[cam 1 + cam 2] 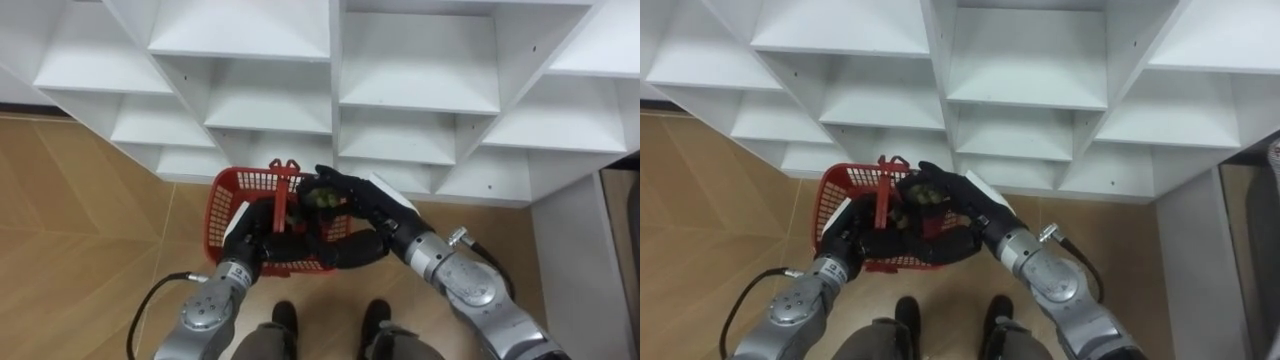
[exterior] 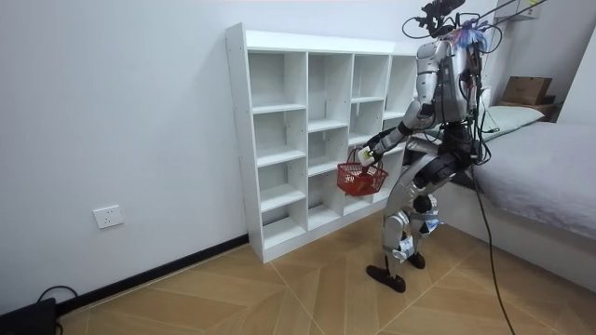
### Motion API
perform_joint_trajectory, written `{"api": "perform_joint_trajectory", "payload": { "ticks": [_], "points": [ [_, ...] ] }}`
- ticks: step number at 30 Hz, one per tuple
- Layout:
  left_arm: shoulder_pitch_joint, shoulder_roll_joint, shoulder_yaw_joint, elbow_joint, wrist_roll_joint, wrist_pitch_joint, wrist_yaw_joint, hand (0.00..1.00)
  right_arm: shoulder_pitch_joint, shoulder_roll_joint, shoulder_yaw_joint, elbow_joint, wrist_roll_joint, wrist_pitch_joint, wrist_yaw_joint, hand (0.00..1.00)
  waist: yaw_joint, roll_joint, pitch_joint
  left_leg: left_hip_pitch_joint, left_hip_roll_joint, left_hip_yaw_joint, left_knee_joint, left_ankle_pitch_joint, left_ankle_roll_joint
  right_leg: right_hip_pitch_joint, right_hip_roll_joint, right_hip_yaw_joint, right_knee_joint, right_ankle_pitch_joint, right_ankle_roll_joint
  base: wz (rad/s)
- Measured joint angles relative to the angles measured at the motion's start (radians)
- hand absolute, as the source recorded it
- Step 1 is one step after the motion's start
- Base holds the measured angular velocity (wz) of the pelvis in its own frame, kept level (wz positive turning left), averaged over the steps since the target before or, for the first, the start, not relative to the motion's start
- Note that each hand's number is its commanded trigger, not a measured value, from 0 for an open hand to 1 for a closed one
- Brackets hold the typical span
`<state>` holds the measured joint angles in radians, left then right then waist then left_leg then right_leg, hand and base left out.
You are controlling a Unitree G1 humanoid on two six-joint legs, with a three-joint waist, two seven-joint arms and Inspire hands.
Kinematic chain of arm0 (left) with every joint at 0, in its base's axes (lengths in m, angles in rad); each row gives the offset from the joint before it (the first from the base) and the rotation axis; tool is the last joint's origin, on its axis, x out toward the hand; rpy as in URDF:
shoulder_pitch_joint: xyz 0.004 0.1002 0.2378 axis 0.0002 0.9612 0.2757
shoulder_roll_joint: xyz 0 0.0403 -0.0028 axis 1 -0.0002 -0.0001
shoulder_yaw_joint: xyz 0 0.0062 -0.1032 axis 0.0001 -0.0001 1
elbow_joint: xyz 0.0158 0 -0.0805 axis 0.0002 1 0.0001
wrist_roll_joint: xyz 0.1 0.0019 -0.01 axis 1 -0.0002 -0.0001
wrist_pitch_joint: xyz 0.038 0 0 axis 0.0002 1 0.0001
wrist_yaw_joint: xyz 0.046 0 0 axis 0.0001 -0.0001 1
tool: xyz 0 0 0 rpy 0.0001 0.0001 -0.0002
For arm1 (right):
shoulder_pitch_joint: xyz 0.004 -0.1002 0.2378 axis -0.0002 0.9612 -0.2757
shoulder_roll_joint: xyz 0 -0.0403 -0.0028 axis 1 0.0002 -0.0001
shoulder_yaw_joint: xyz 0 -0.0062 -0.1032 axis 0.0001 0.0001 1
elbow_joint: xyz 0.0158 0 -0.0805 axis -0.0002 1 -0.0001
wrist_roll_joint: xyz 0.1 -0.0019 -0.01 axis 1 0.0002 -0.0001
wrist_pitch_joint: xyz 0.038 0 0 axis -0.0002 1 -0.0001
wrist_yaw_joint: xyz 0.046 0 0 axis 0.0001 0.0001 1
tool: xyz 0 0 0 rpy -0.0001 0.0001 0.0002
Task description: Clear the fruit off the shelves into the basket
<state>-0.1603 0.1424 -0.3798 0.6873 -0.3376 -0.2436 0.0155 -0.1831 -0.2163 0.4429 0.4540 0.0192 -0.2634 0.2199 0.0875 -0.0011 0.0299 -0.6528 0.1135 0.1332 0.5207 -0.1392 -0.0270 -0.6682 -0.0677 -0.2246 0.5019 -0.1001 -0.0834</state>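
A red plastic basket (image 1: pixel 232 196) hangs in front of me, just before the lowest shelves of the white closet (image 1: pixel 335 110). My left hand (image 1: pixel 258 232) is curled round its upright red handle (image 1: pixel 287 186). Over the basket's right side my right hand (image 1: pixel 350 196) is open by a small greenish fruit (image 1: pixel 322 198). What lies inside the basket is mostly hidden by the two hands. In the room view I stand upright facing the closet (image 2: pixel 307 130), with the basket (image 2: pixel 357 177) held at hip height.
The closet's compartments that I can see hold nothing. Wooden floor (image 1: pixel 70 230) lies to my left. A bed (image 2: pixel 549 177) with a cardboard box (image 2: pixel 527 89) on it stands at the room view's right, behind me. A white wall panel (image 1: pixel 575 260) borders my right.
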Motion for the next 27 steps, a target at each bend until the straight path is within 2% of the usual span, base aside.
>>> {"api": "perform_joint_trajectory", "payload": {
  "ticks": [12,14,20,27],
  "points": [
    [-0.001,0.025,0.022,-0.006,0.028,0.000,-0.008,1.00,0.000,-0.003,0.004,-0.063,-0.341,-0.010,-0.093,0.00,-0.013,-0.015,-0.0017,-0.021,0.007,0.002,0.013,-0.002,-0.001,-0.012,0.002,-0.004,-0.001,0.002,0.001,0.00],
    [0.001,0.027,0.020,-0.008,0.027,0.000,-0.008,1.00,0.017,-0.003,0.009,-0.078,-0.408,-0.020,-0.122,0.00,-0.014,-0.023,-0.0056,-0.021,0.007,0.001,0.016,-0.004,-0.002,-0.010,0.002,-0.004,-0.001,0.002,0.002,0.00],
    [0.001,0.028,0.021,-0.008,0.028,0.000,-0.008,1.00,0.029,-0.003,0.010,-0.078,-0.507,-0.041,-0.172,0.00,-0.024,-0.033,-0.0065,-0.026,0.011,-0.001,0.032,-0.009,0.002,-0.007,0.004,-0.004,-0.003,0.005,0.005,-0.01],
    [0.001,0.027,0.021,-0.020,0.027,0.000,-0.008,1.00,0.038,-0.012,0.016,-0.076,-0.574,-0.041,-0.227,0.00,-0.024,-0.038,-0.0066,-0.028,0.013,0.003,0.036,-0.010,0.006,-0.010,0.006,0.001,-0.002,0.008,0.000,-0.01]
  ]
}}
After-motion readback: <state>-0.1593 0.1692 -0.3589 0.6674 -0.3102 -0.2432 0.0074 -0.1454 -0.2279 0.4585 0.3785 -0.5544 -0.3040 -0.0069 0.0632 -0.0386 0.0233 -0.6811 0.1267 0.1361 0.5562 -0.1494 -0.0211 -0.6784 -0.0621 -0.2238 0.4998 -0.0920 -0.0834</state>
